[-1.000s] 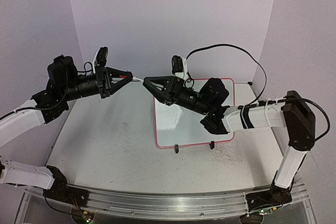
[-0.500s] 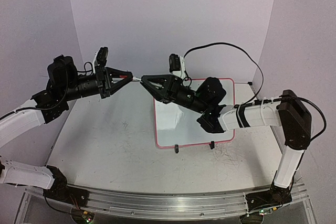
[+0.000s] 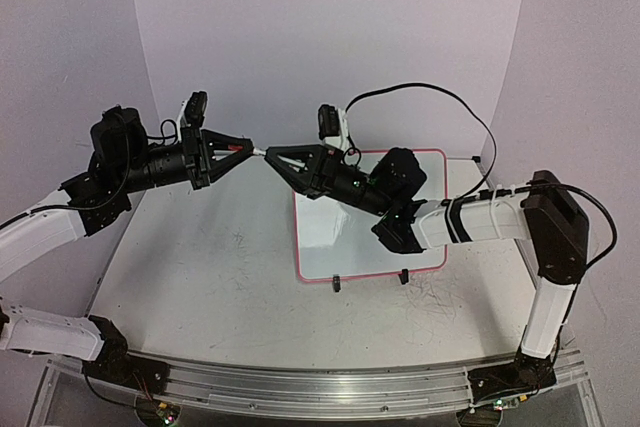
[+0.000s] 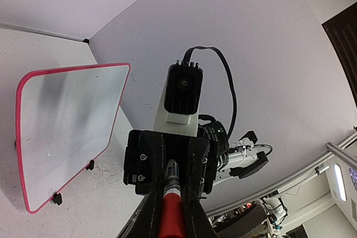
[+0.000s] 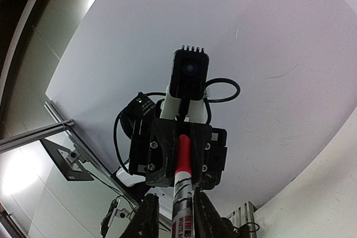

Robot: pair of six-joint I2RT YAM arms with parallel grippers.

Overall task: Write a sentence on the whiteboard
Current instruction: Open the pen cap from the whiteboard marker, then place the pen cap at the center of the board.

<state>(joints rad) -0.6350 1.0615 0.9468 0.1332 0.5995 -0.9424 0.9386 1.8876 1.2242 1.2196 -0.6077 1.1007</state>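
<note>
The right gripper (image 3: 268,153) has edged left, above the whiteboard (image 3: 335,247) resting on the bench (image 3: 200,267) beneath that arm. A red marker (image 3: 258,150) spans both grippers: the left gripper (image 3: 247,145) clamps its red end, while the right gripper's hold cannot be told

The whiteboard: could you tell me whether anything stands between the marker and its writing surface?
Nothing lies on the whiteboard. The marker is held aloft by the left end effector, its red end, probably a cap, in the left; whether the right end effector holds it too cannot be told.
</note>
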